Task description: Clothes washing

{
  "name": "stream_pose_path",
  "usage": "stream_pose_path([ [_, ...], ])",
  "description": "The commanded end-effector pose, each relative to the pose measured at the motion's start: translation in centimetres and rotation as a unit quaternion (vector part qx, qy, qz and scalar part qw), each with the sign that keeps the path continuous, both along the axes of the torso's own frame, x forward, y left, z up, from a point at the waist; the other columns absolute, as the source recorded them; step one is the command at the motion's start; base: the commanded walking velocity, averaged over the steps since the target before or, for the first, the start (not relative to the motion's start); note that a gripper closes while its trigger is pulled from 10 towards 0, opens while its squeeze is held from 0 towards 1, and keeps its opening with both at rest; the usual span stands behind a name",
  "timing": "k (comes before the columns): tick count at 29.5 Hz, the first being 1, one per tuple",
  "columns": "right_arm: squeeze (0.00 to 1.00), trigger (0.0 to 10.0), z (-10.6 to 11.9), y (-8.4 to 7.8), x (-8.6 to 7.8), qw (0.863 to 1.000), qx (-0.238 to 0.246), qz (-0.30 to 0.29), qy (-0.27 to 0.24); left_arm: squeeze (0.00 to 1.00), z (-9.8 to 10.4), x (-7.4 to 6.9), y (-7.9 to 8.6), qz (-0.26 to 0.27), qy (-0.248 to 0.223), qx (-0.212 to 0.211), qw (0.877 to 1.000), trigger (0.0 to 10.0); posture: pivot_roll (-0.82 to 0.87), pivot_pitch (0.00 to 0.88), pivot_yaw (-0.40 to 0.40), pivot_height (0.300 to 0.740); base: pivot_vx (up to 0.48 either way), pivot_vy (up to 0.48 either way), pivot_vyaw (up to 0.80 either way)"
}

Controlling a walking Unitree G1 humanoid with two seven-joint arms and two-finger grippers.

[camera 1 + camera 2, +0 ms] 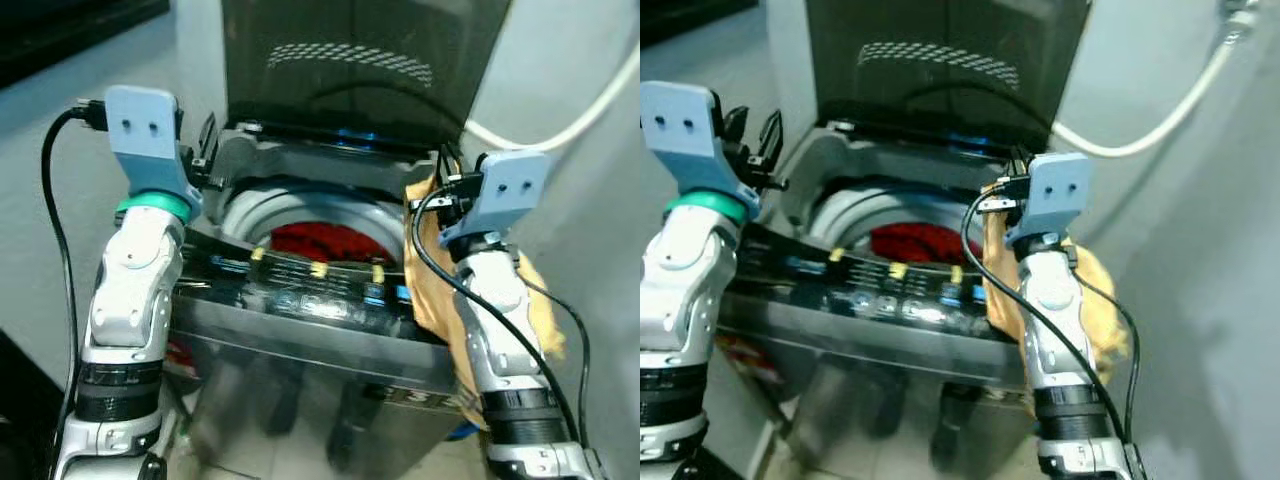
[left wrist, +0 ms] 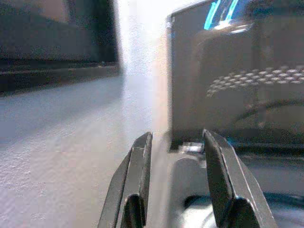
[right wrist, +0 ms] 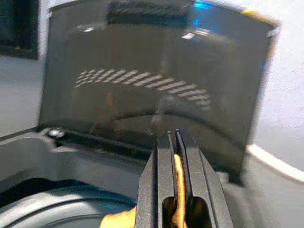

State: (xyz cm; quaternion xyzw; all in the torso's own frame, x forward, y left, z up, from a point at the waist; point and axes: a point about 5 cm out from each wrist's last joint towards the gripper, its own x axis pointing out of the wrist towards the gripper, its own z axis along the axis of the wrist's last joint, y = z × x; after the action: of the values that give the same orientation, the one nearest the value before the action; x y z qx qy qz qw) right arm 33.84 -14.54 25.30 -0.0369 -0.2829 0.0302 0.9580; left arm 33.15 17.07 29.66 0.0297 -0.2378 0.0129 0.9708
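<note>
i'm looking down into the washing machine (image 1: 300, 300), lid (image 1: 360, 60) raised at its back; a red garment (image 1: 318, 240) lies in the drum. my right gripper (image 3: 173, 142), above the machine's right rim, is pinched tight on a yellow-brown cloth (image 1: 440, 290) that drapes down the machine's right side, its lower end hidden behind my arm. my left gripper (image 2: 175, 142), fingers apart and holding nothing, sits above the machine's left rear corner.

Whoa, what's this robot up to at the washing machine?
It is loading laundry. Its right gripper is clamped on a yellow-orange cloth hanging beside the open top-loading washer. Something red already lies in the drum, and the lid stands up. The left gripper is open at the washer's back left corner.
</note>
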Motion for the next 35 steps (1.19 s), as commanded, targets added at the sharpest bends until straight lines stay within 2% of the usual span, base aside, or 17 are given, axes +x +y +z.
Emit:
stream_pose_path([
  [1, 0.0, 10.0, -0.1, -0.4, -0.1, 1.0, 0.001, -0.005, 0.001, 0.0, -0.2, 0.1, -0.3, -0.001, 0.006, 0.008, 1.0, 10.0, 0.11, 0.0, -0.013, 0.74, 0.0, 0.0, 0.0],
  [20, 0.0, 10.0, -0.2, -0.4, -0.1, 1.0, -0.001, -0.007, 0.002, 0.0, -0.3, 0.0, -1.0, -0.031, 0.009, 0.022, 0.999, 10.0, 0.11, 0.0, -0.013, 0.74, 0.0, 0.0, 0.0],
  [22, 0.0, 10.0, -0.1, -0.4, -0.1, 1.0, -0.006, -0.005, 0.001, 0.0, -0.1, 0.0, -1.2, -0.046, 0.005, 0.03, 0.998, 10.0, 0.11, 0.0, -0.013, 0.74, 0.0, 0.0, 0.0],
  [24, 0.0, 10.0, 0.8, 0.0, -0.3, 0.999, -0.027, 0.019, -0.014, 0.0, 0.5, -0.4, -1.9, -0.095, -0.008, 0.061, 0.994, 10.0, 0.11, 0.0, -0.012, 0.74, 0.0, 0.0, 0.0],
  [25, 0.0, 10.0, 0.8, 0.0, -0.3, 0.999, -0.027, 0.019, -0.014, 0.0, 0.5, -0.4, -1.9, -0.095, -0.008, 0.061, 0.994, 10.0, 0.11, 0.0, -0.012, 0.74, 0.0, 0.0, 0.0],
  [26, 0.0, 10.0, 1.8, 0.3, -0.5, 0.998, -0.041, 0.04, -0.031, 0.0, 0.8, -0.8, -2.4, -0.142, -0.011, 0.081, 0.986, 10.0, 0.11, 0.0, -0.011, 0.74, 0.0, 0.0, 0.0],
  [28, 0.0, 10.0, 1.8, 0.3, -0.5, 0.998, -0.041, 0.04, -0.031, 0.0, 0.8, -0.8, -2.4, -0.142, -0.011, 0.081, 0.986, 10.0, 0.11, 0.0, -0.011, 0.74, 0.0, 0.0, 0.0],
  [30, 0.0, 10.0, 4.8, 0.7, -1.1, 0.993, -0.054, 0.07, -0.075, 0.0, 1.0, -2.3, -3.6, -0.254, -0.009, 0.123, 0.959, 10.0, 0.11, 0.0, -0.012, 0.74, 0.0, 0.0, 0.0],
  [31, 0.0, 10.0, 5.7, 0.8, -1.3, 0.992, -0.055, 0.077, -0.089, 0.0, 0.9, -2.8, -3.9, -0.288, -0.005, 0.133, 0.949, 10.0, 0.11, 0.0, -0.012, 0.74, 0.0, 0.0, 0.0],
  [32, 0.0, 10.0, 7.7, 0.6, -1.7, 0.989, -0.04, 0.084, -0.117, 0.0, 0.7, -3.6, -3.9, -0.335, 0.005, 0.144, 0.931, 10.0, 0.1, 0.0, -0.011, 0.74, 0.0, 0.0, 0.0],
  [34, 0.0, 10.0, 10.3, 0.4, -2.1, 0.983, -0.023, 0.096, -0.153, 0.0, 0.4, -4.4, -4.0, -0.395, 0.021, 0.148, 0.907, 10.0, 0.1, 0.0, -0.006, 0.74, 0.0, 0.0, 0.0],
  [35, 0.0, 10.0, 11.1, 0.4, -2.3, 0.981, -0.019, 0.101, -0.164, 0.0, 0.3, -4.6, -4.1, -0.413, 0.027, 0.145, 0.898, 10.0, 0.1, 0.0, -0.006, 0.74, 0.0, 0.0, 0.0],
])
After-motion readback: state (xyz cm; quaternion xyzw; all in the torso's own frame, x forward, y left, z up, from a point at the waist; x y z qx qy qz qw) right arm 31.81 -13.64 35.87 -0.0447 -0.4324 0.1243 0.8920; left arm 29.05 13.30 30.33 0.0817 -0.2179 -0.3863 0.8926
